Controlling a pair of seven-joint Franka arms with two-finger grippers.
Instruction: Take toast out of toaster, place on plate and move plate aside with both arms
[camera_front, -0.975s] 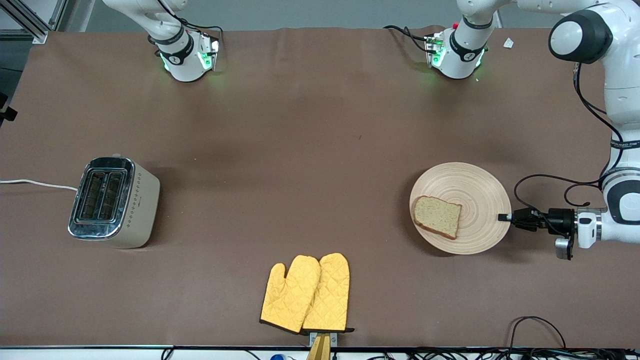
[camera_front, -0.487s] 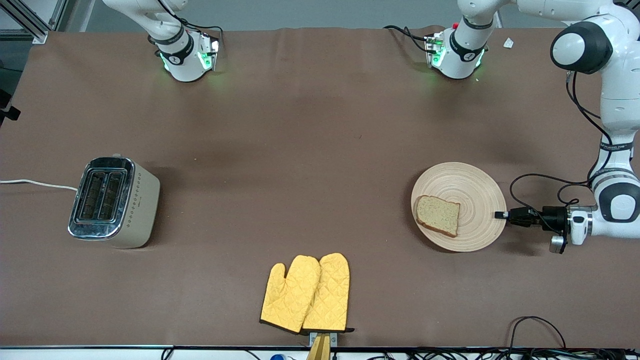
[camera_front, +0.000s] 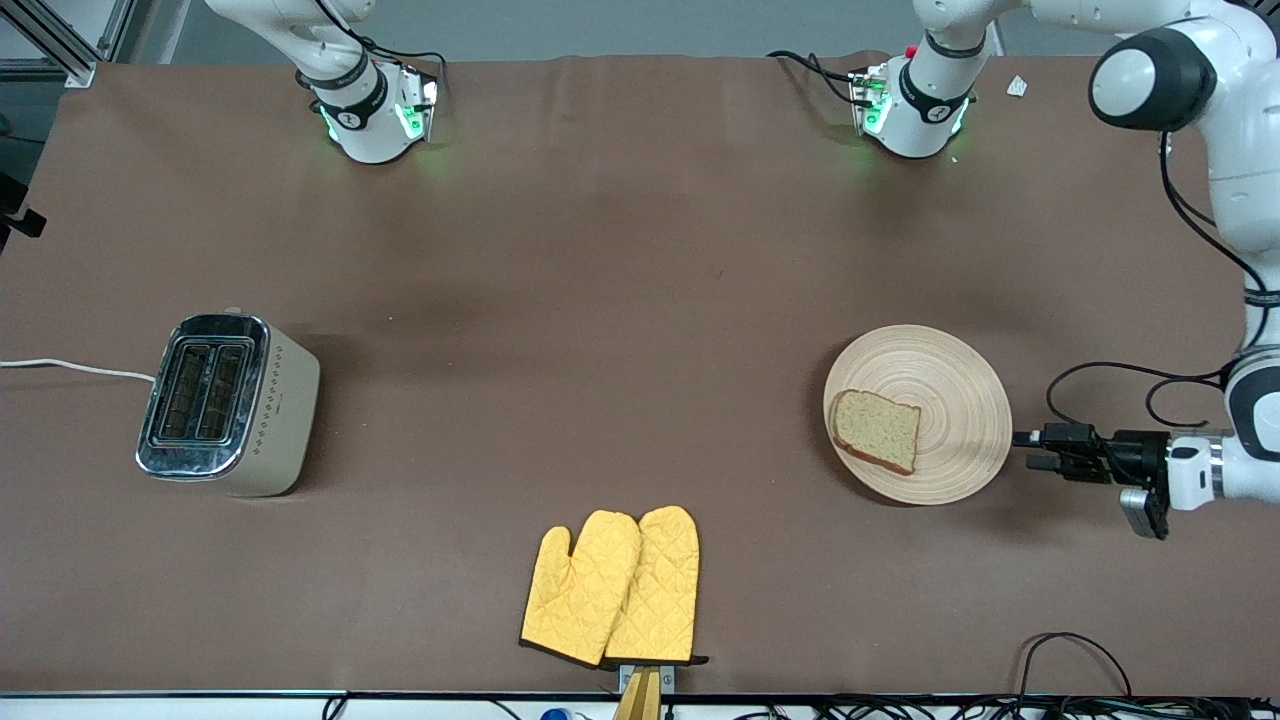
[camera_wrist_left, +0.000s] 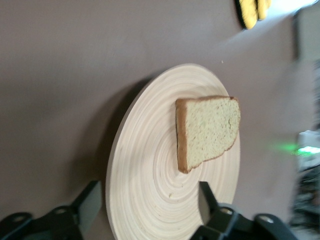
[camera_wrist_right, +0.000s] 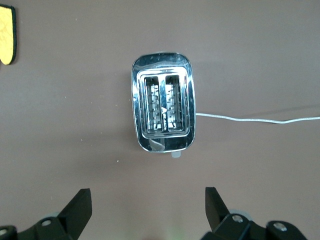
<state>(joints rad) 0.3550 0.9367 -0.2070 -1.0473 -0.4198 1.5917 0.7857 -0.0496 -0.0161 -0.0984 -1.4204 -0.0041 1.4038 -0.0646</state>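
Brown tabletop: toast (camera_front: 877, 431) on plate (camera_front: 950, 375), no legible writing, both end effectors apart

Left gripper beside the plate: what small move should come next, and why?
Probably back the left gripper a little farther off and lift it. Its fingers are open and stand just clear of the plate rim, the toast lies on the plate, and the toaster slots are empty, so the job looks done.

Cream dot-patterned toaster (camera_front: 232, 405) with chrome top, pale ring-grained wooden plate (camera_front: 955, 400), speckled light-brown toast (camera_front: 877, 431), yellow quilted mitts (camera_front: 612, 586)
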